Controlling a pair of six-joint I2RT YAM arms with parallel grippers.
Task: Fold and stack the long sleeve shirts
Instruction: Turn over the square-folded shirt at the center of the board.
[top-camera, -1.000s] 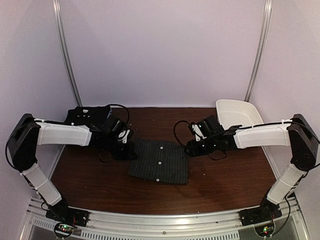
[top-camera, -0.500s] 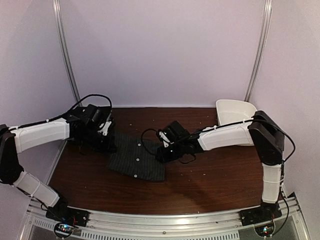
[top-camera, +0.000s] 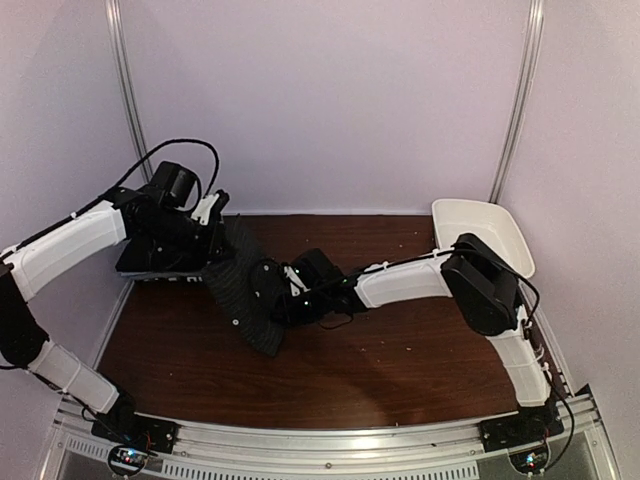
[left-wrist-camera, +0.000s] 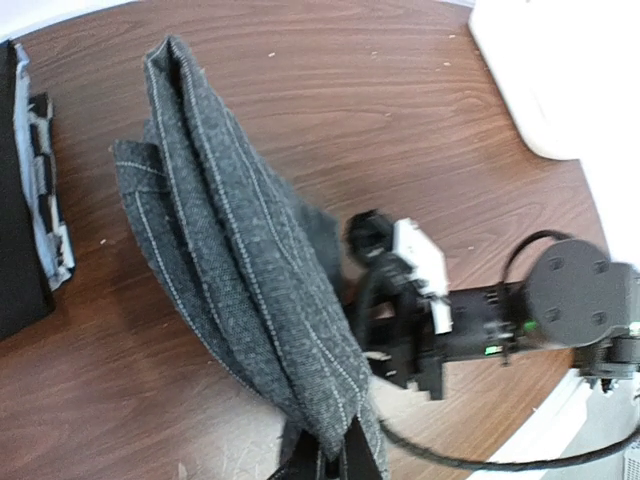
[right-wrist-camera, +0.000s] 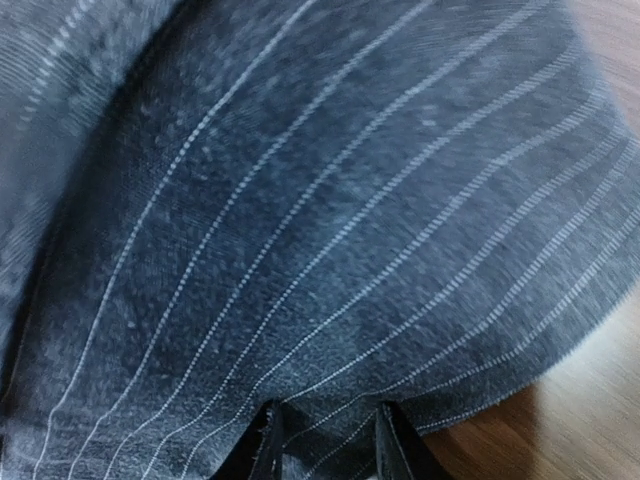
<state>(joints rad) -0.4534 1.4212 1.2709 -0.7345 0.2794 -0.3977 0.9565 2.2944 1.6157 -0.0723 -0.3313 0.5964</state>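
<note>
Folded pinstriped shirt (top-camera: 245, 290) hangs over the tabletop (top-camera: 400, 360) at left rear, pinched by the left fingers (left-wrist-camera: 357, 460); the right fingers (right-wrist-camera: 395, 450) straddle its hem (grip unclear). Best carried level and laid square on the dark pile (left-wrist-camera: 18, 260) beside it.

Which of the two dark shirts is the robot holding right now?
The pinstriped shirt, gripped by the left end effector; the plain black shirt lies flat.
</note>
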